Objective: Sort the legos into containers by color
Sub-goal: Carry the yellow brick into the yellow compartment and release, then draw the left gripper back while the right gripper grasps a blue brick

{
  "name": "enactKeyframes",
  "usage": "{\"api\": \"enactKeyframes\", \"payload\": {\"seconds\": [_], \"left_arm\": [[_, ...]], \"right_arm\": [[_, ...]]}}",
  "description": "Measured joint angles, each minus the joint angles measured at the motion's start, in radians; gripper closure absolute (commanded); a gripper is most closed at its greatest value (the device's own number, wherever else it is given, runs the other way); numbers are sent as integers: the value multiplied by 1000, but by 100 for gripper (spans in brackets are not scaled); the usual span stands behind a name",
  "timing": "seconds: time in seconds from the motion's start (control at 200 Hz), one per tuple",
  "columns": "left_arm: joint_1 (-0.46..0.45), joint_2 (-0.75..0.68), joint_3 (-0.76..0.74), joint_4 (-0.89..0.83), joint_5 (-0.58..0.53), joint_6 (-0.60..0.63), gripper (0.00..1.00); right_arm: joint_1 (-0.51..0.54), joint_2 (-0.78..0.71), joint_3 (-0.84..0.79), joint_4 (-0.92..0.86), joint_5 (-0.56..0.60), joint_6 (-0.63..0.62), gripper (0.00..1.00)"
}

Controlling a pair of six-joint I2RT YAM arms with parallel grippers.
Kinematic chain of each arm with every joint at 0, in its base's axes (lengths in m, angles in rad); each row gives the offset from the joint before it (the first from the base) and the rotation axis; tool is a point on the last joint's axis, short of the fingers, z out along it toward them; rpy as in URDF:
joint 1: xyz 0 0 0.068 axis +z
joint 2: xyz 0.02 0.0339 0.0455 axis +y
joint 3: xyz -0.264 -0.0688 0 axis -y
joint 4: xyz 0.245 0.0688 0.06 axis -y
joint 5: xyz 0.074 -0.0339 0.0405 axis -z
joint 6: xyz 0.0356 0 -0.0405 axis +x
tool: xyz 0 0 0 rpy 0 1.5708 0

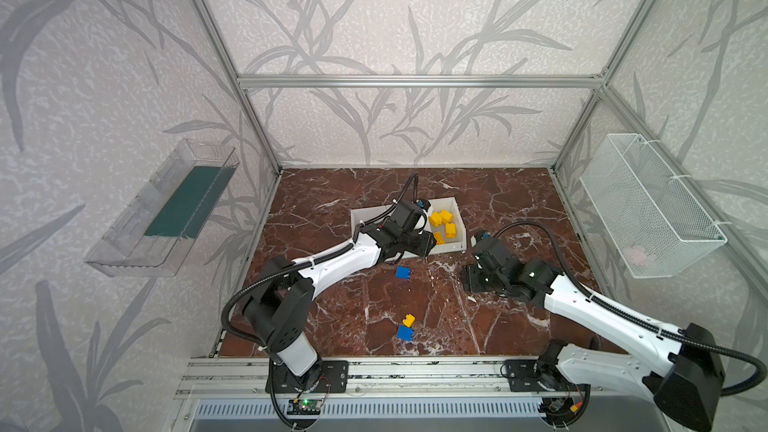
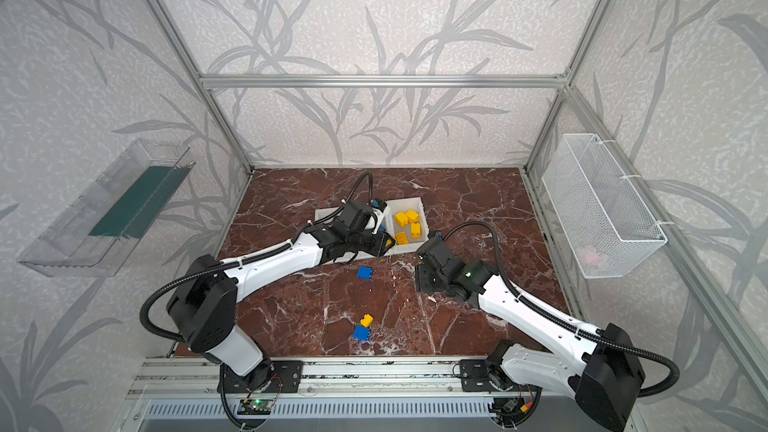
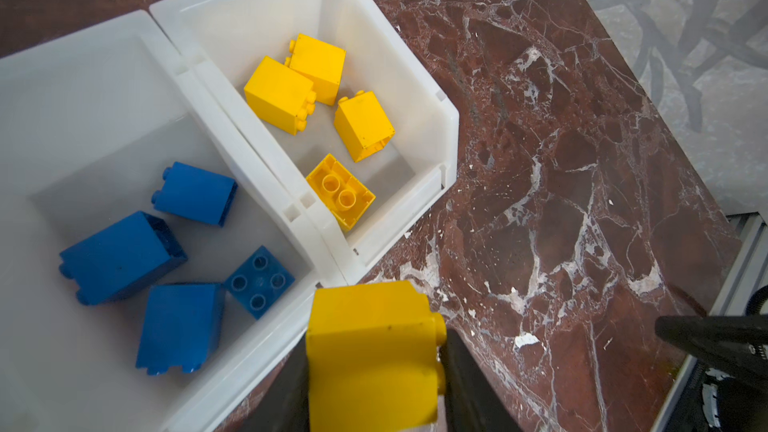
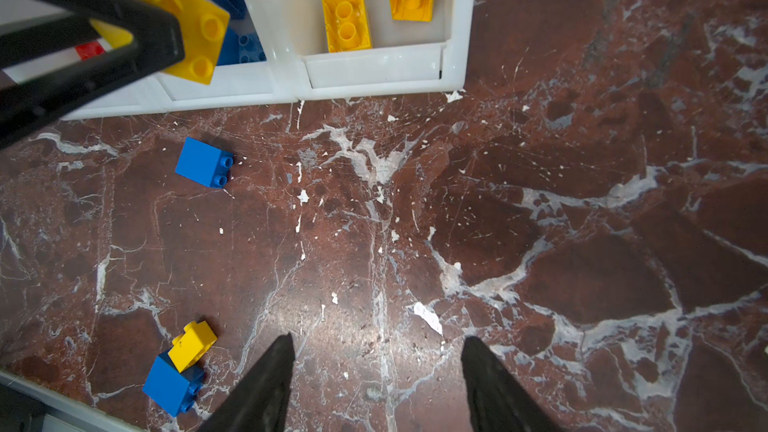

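- My left claw [image 3: 376, 371] is clamped on a yellow brick [image 3: 374, 326], which it holds above the near edge of the three white bins, about where the middle and right ones meet.
- My right claw [image 4: 377, 367] hangs with its jaws parted and nothing between them, over bare bench [image 4: 561, 201] just near and right of the bins.
- The right bin [image 3: 451, 126] holds four yellow bricks [image 3: 278, 93]. The middle bin [image 3: 83, 43], touching it, holds four blue bricks [image 3: 120, 255].
- A lone blue brick [image 1: 402, 272] lies on the bench just on the near side of the bins, below my left arm.
- Closer to the bench's front edge, a small yellow brick [image 1: 409, 320] rests against a second blue brick [image 1: 405, 333].
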Motion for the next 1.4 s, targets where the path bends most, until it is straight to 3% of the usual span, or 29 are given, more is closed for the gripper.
{"api": "enactKeyframes", "payload": {"seconds": [0.34,0.615,0.88,1.055,1.4], "left_arm": [[7,211,240,16,23,14,58],[23,306,357,9,24,26,34],[36,309,363,5,24,27,31],[63,210,252,25,23,7,31],[139,-213,-99,35,-60,-15,29]], "right_arm": [[0,-38,-1,-43,6,21,36],[0,-93,-1,-96,24,40,35],[0,-103,-1,-113,32,45,35],[0,-103,0,-120,31,43,35],[17,73,69,-104,23,11,36]]}}
